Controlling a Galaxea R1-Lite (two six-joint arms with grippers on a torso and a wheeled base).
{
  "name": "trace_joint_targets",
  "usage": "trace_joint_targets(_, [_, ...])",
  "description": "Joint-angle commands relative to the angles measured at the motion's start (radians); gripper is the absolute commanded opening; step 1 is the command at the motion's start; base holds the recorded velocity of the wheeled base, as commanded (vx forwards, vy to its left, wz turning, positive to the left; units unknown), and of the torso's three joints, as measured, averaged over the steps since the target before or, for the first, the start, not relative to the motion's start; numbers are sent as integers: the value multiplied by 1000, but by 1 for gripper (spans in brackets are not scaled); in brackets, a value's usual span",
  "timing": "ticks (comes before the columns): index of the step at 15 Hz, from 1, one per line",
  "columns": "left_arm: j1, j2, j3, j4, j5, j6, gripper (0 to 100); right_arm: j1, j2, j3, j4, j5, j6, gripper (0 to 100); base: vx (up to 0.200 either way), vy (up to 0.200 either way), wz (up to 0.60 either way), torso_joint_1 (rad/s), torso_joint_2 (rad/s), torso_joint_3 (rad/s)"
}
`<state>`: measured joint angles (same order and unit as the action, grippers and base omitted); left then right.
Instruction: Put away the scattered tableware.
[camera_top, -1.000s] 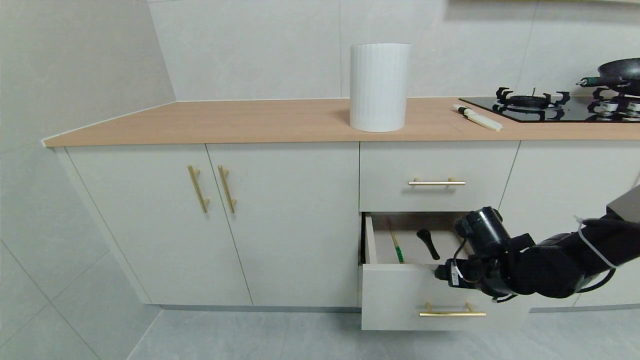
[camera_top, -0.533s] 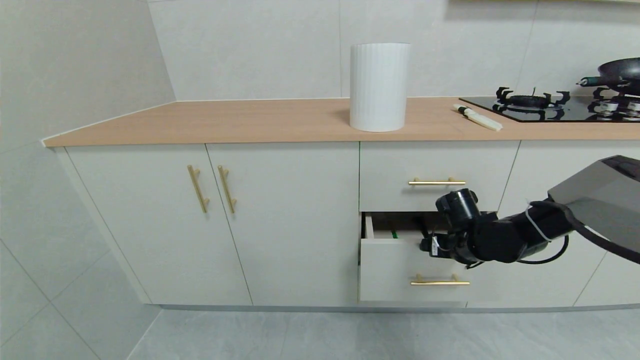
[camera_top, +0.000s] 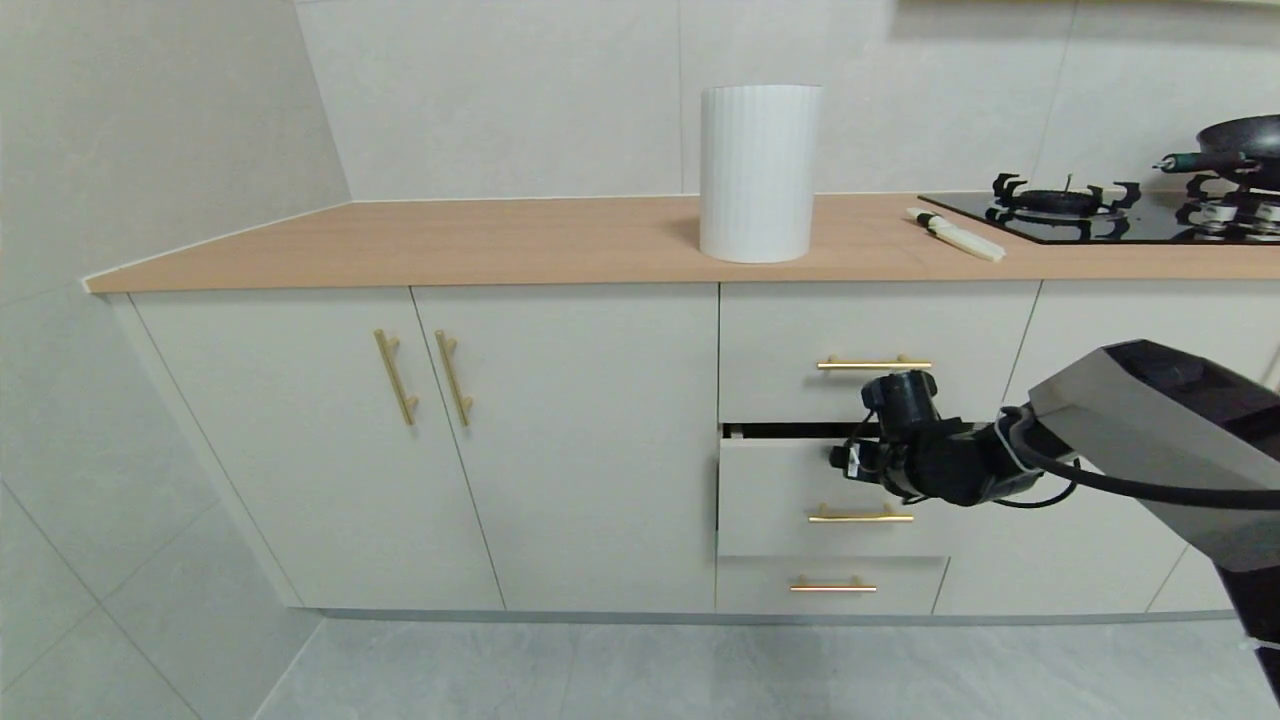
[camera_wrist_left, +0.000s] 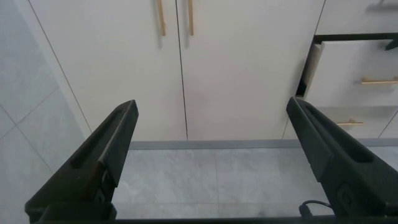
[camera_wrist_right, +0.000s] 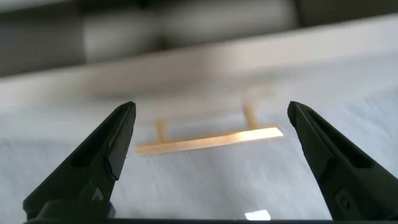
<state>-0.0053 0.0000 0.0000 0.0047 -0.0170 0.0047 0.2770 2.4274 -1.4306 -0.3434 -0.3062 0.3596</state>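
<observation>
Middle drawer (camera_top: 800, 490) is nearly home: front almost level with the top drawer (camera_top: 870, 340) and bottom drawer (camera_top: 830, 585), only a thin dark gap along its upper edge. Can't see its contents from here. Right jaws are spread wide, right up at the drawer front just above its brass handle (camera_wrist_right: 208, 142), and hold nothing. The handle sits between the two tips but isn't gripped. Can't tell whether the tips actually touch the panel. Right arm (camera_top: 1130, 430) is stretched out low across the cabinet face. Left jaws are also wide and empty, hanging low and well apart from the drawer, facing the cabinet doors (camera_wrist_left: 180, 62) and the floor. On the counter (camera_top: 450, 240) one pale utensil (camera_top: 955, 235) lies flat just beside the hob (camera_top: 1100, 215), with a white ribbed canister (camera_top: 758, 172) standing upright further left. My read: I'm at the close-the-drawer step, close to done. Next move is a short, straight push square to the front until the gap is gone, keeping the tips clear of the handle so nothing snags. If that pale utensil counts as tableware, the task isn't finished: the drawer would need reopening, or the utensil goes in the canister.
</observation>
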Motion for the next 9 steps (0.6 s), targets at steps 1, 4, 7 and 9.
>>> trace_joint_targets(1, [-1, 0, 0, 0, 0, 0, 100, -6, 59, -11, -58, -2, 2, 100, 0, 0, 0, 0, 0, 0])
trace_joint_targets(4, [1, 0, 0, 0, 0, 0, 100, -15, 94, -27, -140, -4, 9, 100, 0, 0, 0, 0, 0, 0])
trace_joint_targets(7, [1, 0, 0, 0, 0, 0, 100, -21, 128, -102, -151, -11, 65, 100, 0, 0, 0, 0, 0, 0])
trace_joint_targets(9, [-1, 0, 0, 0, 0, 0, 100, -27, 131, -114, -151, -11, 78, 100, 0, 0, 0, 0, 0, 0])
